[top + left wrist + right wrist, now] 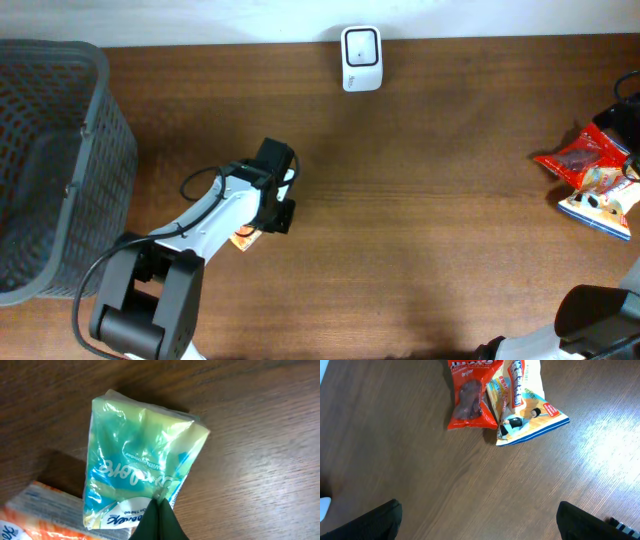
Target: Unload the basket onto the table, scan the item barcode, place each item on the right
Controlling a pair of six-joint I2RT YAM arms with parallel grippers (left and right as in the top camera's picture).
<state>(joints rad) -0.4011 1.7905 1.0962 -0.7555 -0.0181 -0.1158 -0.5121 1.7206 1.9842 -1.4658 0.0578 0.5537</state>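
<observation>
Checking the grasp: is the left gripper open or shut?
Shut. Left gripper has fingers together at the pack; whether it grips, cannot tell.

Item: soft green and blue plastic pack, shiny and crinkly, with white letters.
Hold: bottom edge pinched by the closed left gripper.
Scanner: small white box scanner, standing at the far table edge.

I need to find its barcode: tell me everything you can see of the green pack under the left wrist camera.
The green pack is a pillow-like packet in glossy, crinkled clear film, teal and pale yellow with white lettering. No barcode shows. It lies on the wooden table, its lower corner by an orange-and-white pack. The left gripper, fingers closed, meets its near edge, seemingly pinching the film.
</observation>
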